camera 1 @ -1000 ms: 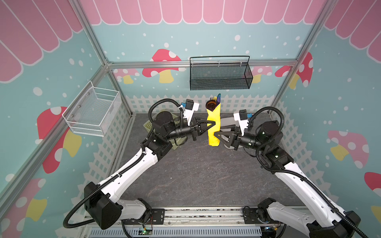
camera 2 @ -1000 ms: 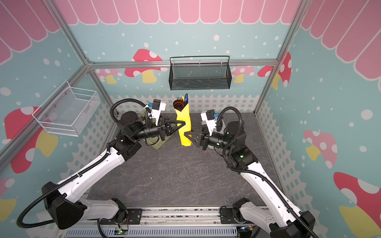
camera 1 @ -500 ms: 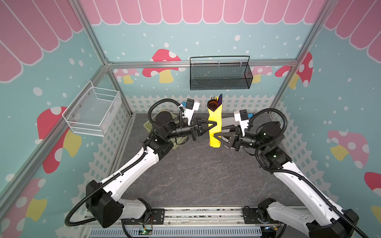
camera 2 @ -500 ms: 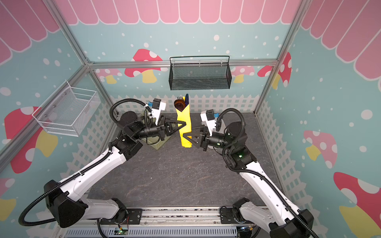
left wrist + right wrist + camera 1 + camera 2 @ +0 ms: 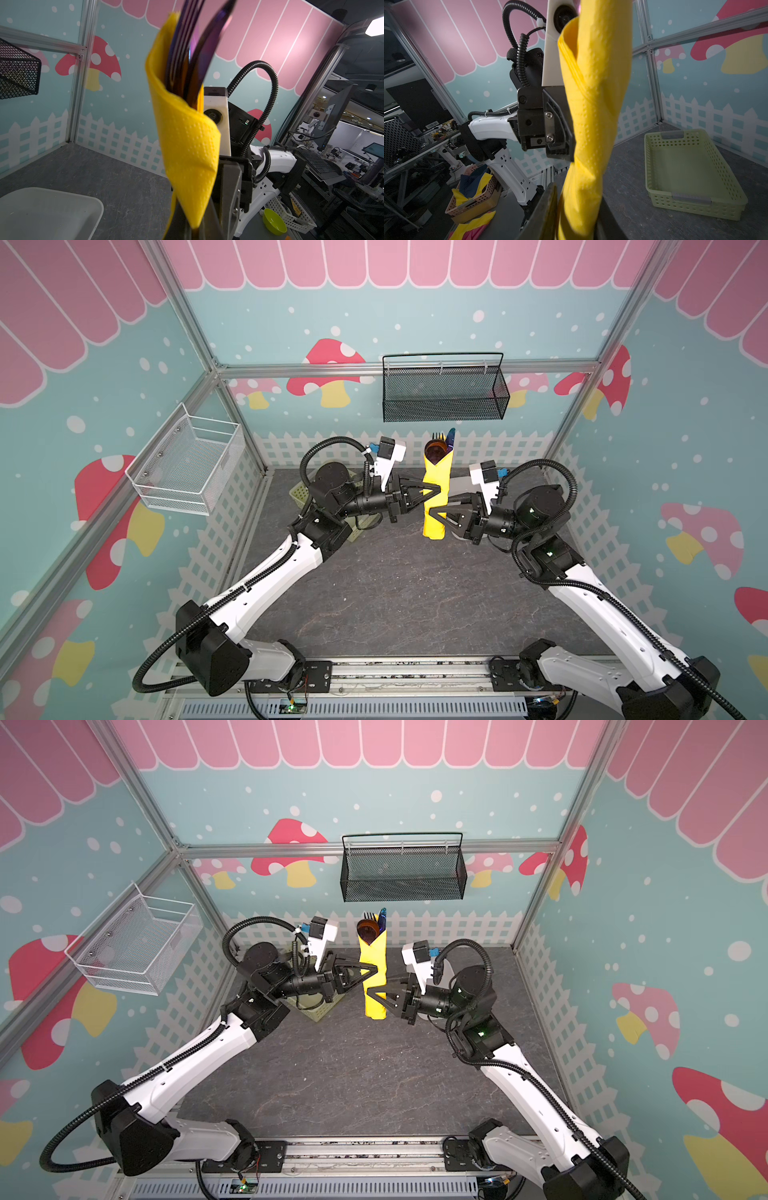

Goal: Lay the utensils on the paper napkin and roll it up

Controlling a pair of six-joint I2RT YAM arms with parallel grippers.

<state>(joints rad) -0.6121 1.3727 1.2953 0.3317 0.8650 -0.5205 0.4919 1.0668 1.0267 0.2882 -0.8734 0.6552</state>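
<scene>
The paper napkin (image 5: 438, 470) (image 5: 374, 957) is a bright yellow roll held upright in the air at the back middle. The utensils (image 5: 440, 443) (image 5: 372, 923) poke out of its top: black fork tines, a dark spoon bowl and a bluish-purple tip. My left gripper (image 5: 434, 489) (image 5: 374, 971) is shut on the roll near mid-height. My right gripper (image 5: 434, 514) (image 5: 372, 994) is closing on it just below, from the other side. The left wrist view shows the napkin (image 5: 187, 141) and the utensils (image 5: 193, 52) close up. In the right wrist view, the napkin (image 5: 596, 83) fills the jaws.
A pale green perforated basket (image 5: 316, 1011) (image 5: 691, 172) sits on the table behind my left arm. A white tray (image 5: 41, 207) lies near the back right. A black mesh basket (image 5: 442, 393) hangs on the back wall, a white wire basket (image 5: 187, 464) on the left wall.
My right gripper's jaws have narrowed and are still closing round the lower part of the roll. The left gripper has kept its hold, and the roll has stayed upright in about the same place.
</scene>
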